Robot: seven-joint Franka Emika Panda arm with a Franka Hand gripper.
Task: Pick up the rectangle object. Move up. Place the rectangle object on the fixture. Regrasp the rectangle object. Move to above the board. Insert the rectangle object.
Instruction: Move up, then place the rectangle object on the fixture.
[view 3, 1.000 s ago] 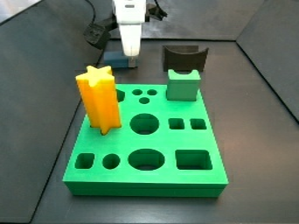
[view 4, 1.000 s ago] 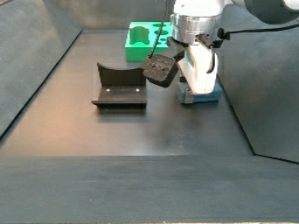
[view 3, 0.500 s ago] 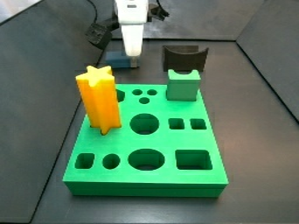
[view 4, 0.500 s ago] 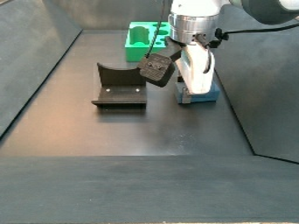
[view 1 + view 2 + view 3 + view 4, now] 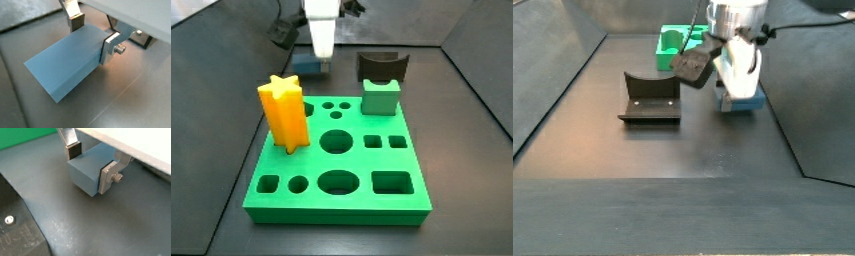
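The gripper (image 5: 93,34) is closed on the blue block (image 5: 67,62), one finger (image 5: 107,177) flat against each side. The fixture (image 5: 649,98) stands well apart beside it, the green board (image 5: 679,41) behind it.

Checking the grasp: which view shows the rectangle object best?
A wrist view: the rectangle object fills it, gripper fingers on both sides. In both side views the gripper hides part of it.

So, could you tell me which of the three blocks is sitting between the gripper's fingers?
The slate-blue rectangle object, between the gripper fingers behind the board. The yellow star prism and green block stand on the board.
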